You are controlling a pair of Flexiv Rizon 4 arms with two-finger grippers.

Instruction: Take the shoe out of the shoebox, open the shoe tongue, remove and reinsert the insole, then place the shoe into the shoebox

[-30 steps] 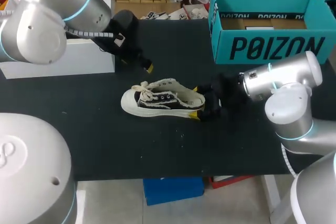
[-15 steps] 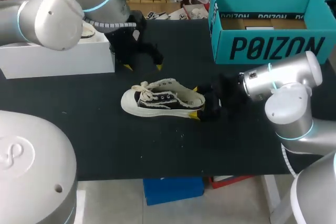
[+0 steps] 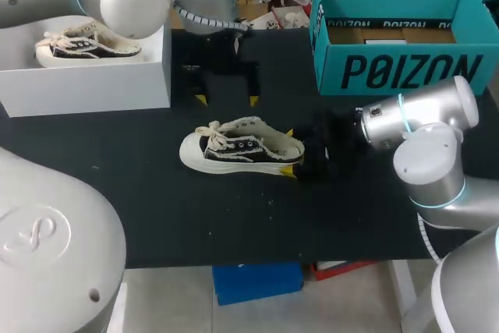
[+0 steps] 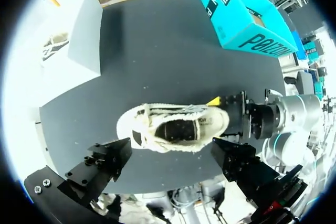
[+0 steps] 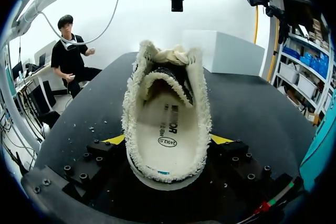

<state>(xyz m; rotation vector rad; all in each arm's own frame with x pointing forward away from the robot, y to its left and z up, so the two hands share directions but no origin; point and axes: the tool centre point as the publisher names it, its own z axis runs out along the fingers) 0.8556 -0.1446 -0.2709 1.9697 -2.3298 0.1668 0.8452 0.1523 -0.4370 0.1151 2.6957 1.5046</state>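
At shoe [image 3: 242, 148] heel — right tool [image 3: 291, 152] clamps, tips half-hidden; left tool [image 3: 226, 100] spread.

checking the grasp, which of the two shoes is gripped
The shoe on the table, heel clamped by the right gripper; the other shoe sits in the white box.

shoe [image 3: 242, 148]: black-and-cream sneaker, upright on the table [image 3: 156, 216]
insole [image 5: 167, 129]: cream, flat inside it
shoebox [image 3: 86, 87]: white, open, holding a matching sneaker [image 3: 86, 43]
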